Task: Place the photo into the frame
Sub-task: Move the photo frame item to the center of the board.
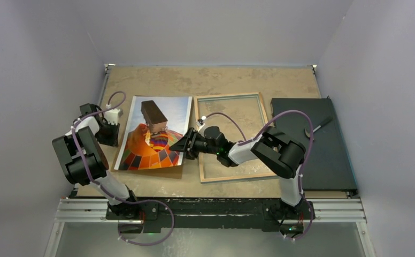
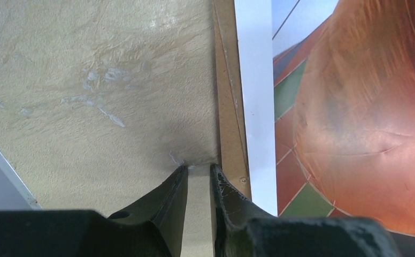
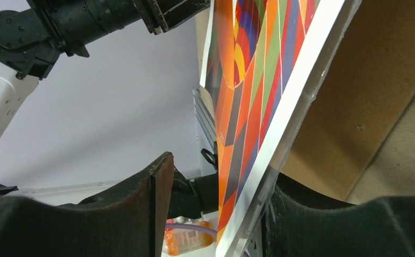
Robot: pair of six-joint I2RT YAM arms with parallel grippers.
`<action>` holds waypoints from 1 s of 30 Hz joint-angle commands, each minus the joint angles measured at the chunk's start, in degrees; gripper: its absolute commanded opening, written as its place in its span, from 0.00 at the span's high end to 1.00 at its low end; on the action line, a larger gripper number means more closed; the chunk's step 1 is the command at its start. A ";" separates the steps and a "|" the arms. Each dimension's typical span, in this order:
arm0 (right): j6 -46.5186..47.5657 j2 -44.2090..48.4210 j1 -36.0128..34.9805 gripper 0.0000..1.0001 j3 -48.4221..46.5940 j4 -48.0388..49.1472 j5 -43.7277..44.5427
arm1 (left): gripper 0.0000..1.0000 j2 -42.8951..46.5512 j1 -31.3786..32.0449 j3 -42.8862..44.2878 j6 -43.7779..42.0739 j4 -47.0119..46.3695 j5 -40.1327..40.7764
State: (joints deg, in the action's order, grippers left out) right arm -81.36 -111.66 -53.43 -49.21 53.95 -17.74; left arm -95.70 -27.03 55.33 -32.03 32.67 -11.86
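Note:
The photo, a balloon print, lies face up at the table's left-centre on the brown backing board. The frame lies just right of it, wood rim up, and holds nothing. My right gripper is at the photo's right edge. In the right wrist view its jaws are open, and the photo's white edge leans on one finger above the board. My left gripper points down at the photo's left edge. Its fingers are nearly shut and empty, touching the table beside the board and photo.
A black mat covers the table's right side, close to the frame. Grey walls enclose the left, back and right. A metal rail runs along the near edge by the arm bases.

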 commanded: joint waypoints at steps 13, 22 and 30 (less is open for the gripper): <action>4.72 7.59 1.80 0.60 2.13 -0.24 -4.73 | 0.73 -1.00 -1.11 5.84 -0.53 9.19 -3.68; 5.26 7.29 2.36 0.64 2.00 0.31 -8.65 | 0.72 -0.38 -1.12 6.65 -1.71 10.82 -4.33; 6.10 7.86 3.32 0.63 3.53 -0.44 -10.47 | 0.71 1.20 0.00 11.31 -1.28 15.03 -7.21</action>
State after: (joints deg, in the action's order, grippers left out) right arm -76.82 -105.62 -50.83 -46.30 52.18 -25.58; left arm -97.56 -27.73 63.64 -32.62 45.21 -16.10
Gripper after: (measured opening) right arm 0.372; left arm 0.291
